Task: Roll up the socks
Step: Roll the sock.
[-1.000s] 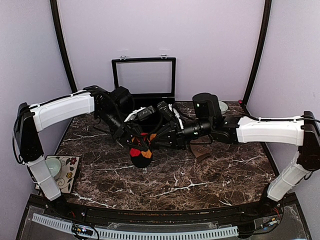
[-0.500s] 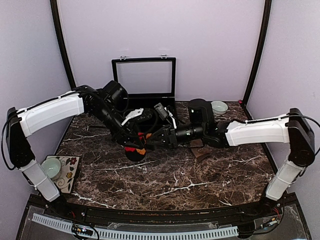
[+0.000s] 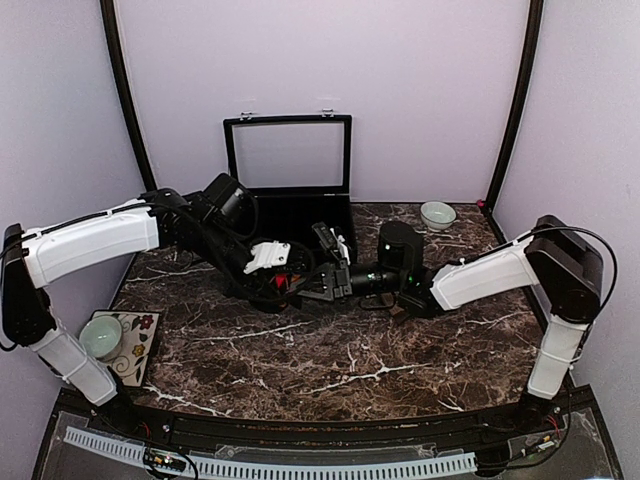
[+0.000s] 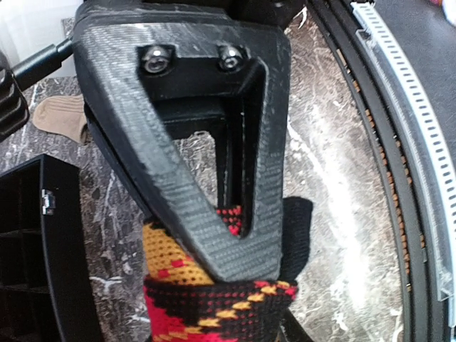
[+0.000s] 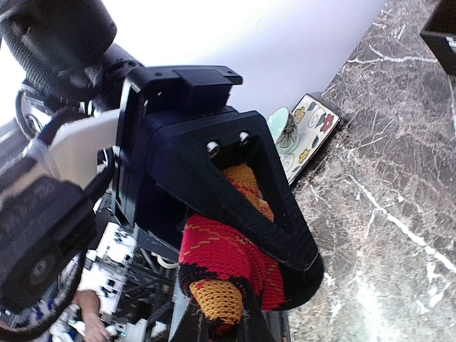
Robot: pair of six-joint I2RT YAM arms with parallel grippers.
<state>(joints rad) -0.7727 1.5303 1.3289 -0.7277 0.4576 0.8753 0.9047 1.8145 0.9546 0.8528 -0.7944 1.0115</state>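
Observation:
The argyle sock, black with red, orange and yellow diamonds, is bunched low over the marble table just in front of the black case. My left gripper comes at it from the left and my right gripper from the right. In the left wrist view one finger lies across the sock, the other hidden beneath. The right wrist view shows the right gripper shut on the rolled sock. The tan sock lies flat on the table apart from both grippers.
An open black case with its lid up stands at the back centre. A small pale bowl sits at the back right. A cup on a floral tile is at the left edge.
Both grippers have carried the argyle sock down and a little toward the case, from hanging in the air to table height. The right arm still reaches across the table.

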